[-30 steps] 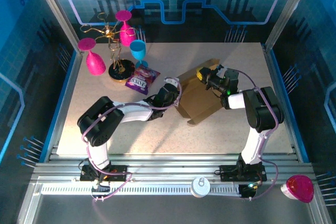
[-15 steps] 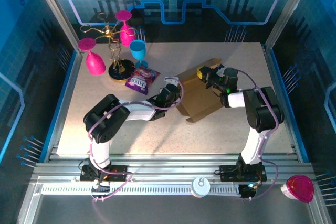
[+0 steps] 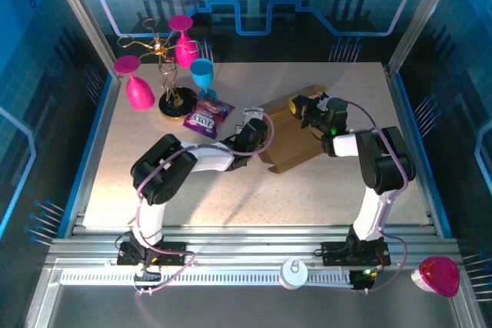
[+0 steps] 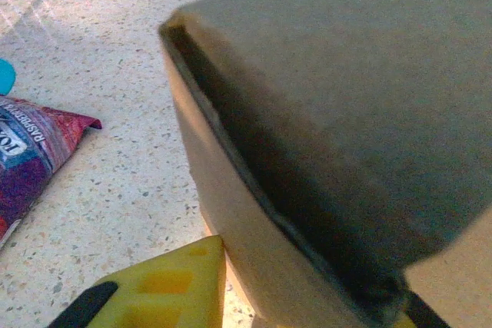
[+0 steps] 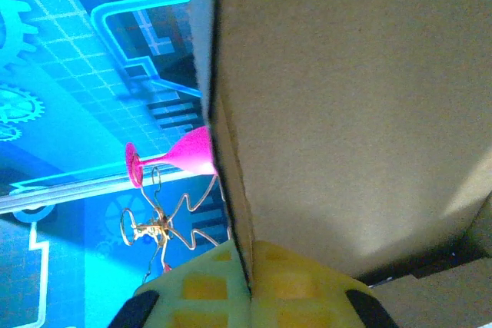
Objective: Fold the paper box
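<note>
Right, table (image 3: 126,157) unchanged, all the action is centre-right. The paper box (image 3: 296,144) sits there partly formed, brown, skewed to the table edges, with one panel raised on the far side. Compared with a second ago its near corner has pulled in toward the middle and the footprint looks tighter, so I'd say the walls are being squeezed upright, not just slid around. The left gripper (image 3: 257,130) has crept forward along the box's left edge; in the wrist view one yellow pad (image 4: 181,286) lies against the outer wall, the other finger is mostly hidden, so I can't tell if it's clamping. The right gripper (image 3: 302,107) has barely moved at the far right edge, its two yellow pads (image 5: 300,286) pinching a cardboard panel edge between them. Judgement: mid-fold, the right anchoring, the left closing the side; the lid overlaps the wall but isn't tucked. The snack packet (image 3: 207,115) lies near the left gripper, clear of the box.
</note>
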You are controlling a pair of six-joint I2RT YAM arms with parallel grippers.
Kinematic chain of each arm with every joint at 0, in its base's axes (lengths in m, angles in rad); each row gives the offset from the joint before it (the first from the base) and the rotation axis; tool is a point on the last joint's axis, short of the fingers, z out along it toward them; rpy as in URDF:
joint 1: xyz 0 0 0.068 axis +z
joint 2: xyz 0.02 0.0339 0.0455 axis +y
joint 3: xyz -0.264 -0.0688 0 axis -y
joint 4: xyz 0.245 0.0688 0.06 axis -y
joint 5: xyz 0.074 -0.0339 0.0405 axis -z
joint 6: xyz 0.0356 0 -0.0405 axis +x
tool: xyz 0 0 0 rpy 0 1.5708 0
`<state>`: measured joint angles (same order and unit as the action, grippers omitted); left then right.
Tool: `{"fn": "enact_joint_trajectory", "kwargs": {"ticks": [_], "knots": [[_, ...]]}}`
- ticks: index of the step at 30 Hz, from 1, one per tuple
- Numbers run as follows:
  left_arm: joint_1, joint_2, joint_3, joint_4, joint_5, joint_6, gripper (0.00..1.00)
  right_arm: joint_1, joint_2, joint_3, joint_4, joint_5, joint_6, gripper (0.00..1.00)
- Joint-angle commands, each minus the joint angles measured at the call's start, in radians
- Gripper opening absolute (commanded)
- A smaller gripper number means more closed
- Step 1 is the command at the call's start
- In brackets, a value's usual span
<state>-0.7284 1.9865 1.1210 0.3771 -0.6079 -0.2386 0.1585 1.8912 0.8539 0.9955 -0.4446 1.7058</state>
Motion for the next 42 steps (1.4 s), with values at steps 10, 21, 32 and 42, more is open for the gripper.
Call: {"fn": "enact_joint_trajectory", "kwargs": {"ticks": [10, 21, 32, 42], "knots": [[0.011, 0.016, 0.109, -0.143, -0.070, -0.096, 0.00, 0.033, -0.029, 0.009, -0.088, -0.042, 0.037, 0.00], [0.018, -0.024, 0.133, -0.254, -0.066, -0.082, 0.00, 0.018, -0.189, 0.020, -0.303, 0.050, -0.039, 0.37], [0.081, -0.143, 0.187, -0.564, 0.133, -0.140, 0.00, -0.077, -0.541, 0.117, -0.904, 0.206, -0.331, 0.68], [0.141, -0.165, 0.354, -0.887, 0.281, -0.190, 0.00, -0.110, -0.654, 0.222, -1.294, 0.253, -0.492, 0.56]]}}
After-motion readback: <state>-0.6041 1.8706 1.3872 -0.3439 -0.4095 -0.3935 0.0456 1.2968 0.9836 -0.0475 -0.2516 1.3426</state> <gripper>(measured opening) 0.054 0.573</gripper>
